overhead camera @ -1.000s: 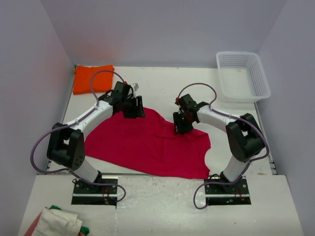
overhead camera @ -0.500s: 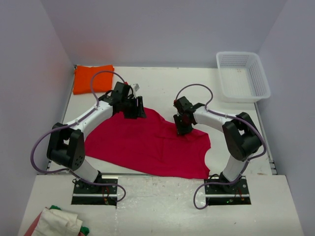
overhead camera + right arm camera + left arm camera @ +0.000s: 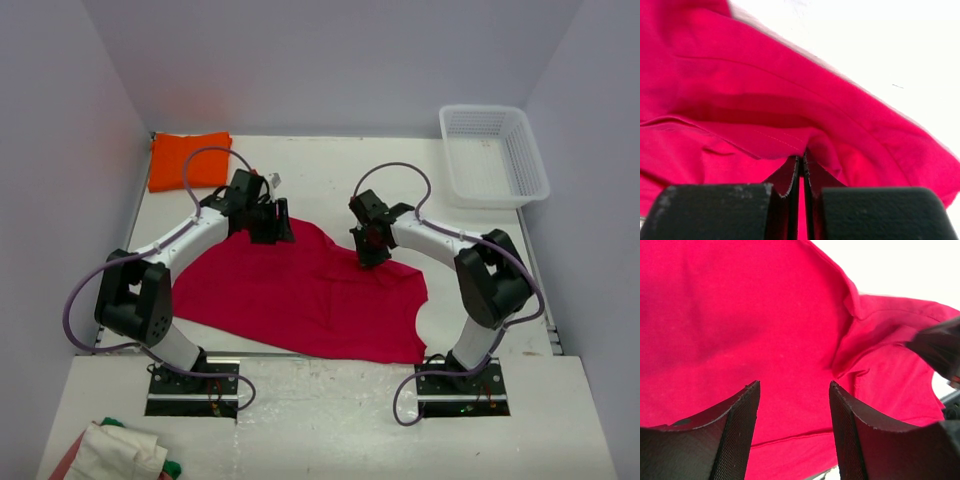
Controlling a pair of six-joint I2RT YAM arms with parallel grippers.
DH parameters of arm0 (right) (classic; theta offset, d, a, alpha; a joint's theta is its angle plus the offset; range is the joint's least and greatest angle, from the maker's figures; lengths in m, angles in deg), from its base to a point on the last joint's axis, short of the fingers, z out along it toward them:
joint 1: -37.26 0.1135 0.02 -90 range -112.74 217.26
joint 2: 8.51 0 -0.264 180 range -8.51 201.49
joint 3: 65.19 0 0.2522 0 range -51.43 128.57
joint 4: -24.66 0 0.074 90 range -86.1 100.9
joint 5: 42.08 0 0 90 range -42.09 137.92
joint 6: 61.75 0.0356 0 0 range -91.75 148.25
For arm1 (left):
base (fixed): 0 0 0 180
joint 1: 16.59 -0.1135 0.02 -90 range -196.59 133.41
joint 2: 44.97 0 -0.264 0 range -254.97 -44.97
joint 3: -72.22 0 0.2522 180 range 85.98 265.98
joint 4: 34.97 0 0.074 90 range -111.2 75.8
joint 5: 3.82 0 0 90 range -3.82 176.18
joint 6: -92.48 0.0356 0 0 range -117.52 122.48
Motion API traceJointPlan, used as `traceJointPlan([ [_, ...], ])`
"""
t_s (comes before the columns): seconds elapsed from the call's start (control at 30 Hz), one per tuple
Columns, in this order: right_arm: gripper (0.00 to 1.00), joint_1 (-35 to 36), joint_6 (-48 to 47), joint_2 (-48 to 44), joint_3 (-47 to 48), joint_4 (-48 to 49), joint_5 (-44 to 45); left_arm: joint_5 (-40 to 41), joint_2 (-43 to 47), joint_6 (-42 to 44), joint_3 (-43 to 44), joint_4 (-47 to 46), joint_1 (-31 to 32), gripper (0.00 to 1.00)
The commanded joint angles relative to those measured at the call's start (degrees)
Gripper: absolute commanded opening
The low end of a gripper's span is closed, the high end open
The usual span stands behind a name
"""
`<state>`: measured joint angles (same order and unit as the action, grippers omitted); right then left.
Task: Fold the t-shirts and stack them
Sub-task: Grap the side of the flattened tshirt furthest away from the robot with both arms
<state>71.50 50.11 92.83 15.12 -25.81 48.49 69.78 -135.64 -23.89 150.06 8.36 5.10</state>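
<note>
The crimson-red t-shirt (image 3: 300, 295) lies spread and rumpled on the table between the two arms. The bright orange t-shirt (image 3: 188, 160) lies folded at the far left corner. My left gripper (image 3: 272, 230) is open over the red shirt's far left edge; its wrist view shows red cloth (image 3: 740, 315) between the spread fingers (image 3: 737, 435). My right gripper (image 3: 368, 250) is shut on a fold of the red shirt (image 3: 790, 130) at its far right edge and holds it slightly raised.
A white mesh basket (image 3: 493, 155) stands at the far right. More cloth (image 3: 115, 452) lies bundled off the table at the near left. Grey walls close in the table on three sides.
My right gripper has closed on the red shirt, barely moving from its place. The left arm has barely moved.
</note>
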Motion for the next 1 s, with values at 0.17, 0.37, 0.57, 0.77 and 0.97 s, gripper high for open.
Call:
traceJointPlan([
  [0.17, 0.0, 0.4, 0.5, -7.5, 5.2, -3.8, 1.6, 10.9, 0.3, -3.1, 6.0, 4.0, -5.2, 0.66],
  [0.37, 0.0, 0.6, 0.4, -8.1, 4.8, -2.7, 0.3, 16.1, -11.4, -1.1, 19.6, 10.3, -11.7, 0.7],
  [0.57, 0.0, 0.7, -0.3, -8.2, 5.0, -2.2, -0.2, 20.7, -22.1, -0.5, 29.4, 13.2, -15.5, 0.7],
  [0.77, 0.0, 0.7, -1.0, -8.6, 4.3, -1.2, -0.2, 22.5, -29.7, 0.4, 39.9, 17.6, -17.4, 0.7],
  [0.97, 0.0, 0.7, -1.2, -8.5, 2.5, -0.4, -1.8, 33.0, -32.5, 0.8, 44.5, 19.6, -17.4, 0.7],
])
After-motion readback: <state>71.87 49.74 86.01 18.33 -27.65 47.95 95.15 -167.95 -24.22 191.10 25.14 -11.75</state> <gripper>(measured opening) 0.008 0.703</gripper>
